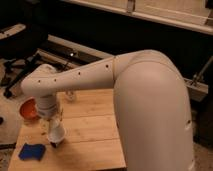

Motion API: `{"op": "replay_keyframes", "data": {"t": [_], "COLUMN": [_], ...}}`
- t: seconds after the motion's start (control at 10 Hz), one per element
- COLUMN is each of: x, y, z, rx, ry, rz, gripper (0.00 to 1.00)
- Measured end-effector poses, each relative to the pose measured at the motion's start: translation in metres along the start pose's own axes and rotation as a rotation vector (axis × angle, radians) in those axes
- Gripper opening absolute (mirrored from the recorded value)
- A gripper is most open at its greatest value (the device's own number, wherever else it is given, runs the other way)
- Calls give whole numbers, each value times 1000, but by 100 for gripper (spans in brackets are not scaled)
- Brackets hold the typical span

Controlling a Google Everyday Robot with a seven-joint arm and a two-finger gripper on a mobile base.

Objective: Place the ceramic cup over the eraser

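One cup hangs low in the left of the frame, mouth down, with a dark block just under its rim that you can take for the eraser. The pincer is right above, at the end of the white arm, and is opening to let go of the cup, though its tips are hard to make out.

What could go wrong: if the cup is off centre, its rim may land on the eraser and tip, or shove the eraser aside. Letting go too high could make the cup bounce or topple.

The blue pad lies just left of the cup, near the surface's lower-left edge, so a knocked eraser has little room that way. The orange bowl sits at the left edge, above. To the right you have open wood up to the arm's bulk.
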State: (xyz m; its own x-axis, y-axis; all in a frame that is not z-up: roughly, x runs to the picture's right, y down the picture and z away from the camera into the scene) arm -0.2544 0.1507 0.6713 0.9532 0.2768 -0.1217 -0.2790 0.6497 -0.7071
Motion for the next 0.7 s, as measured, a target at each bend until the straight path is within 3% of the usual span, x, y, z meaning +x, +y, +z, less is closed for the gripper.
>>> {"op": "replay_keyframes", "data": {"t": [0.4, 0.7], "x": [-11, -18], "y": [-9, -13], "z": [4, 7], "rx": [-5, -12], "ry": [-4, -3], "rz": [-17, -30], "gripper": [78, 80]}}
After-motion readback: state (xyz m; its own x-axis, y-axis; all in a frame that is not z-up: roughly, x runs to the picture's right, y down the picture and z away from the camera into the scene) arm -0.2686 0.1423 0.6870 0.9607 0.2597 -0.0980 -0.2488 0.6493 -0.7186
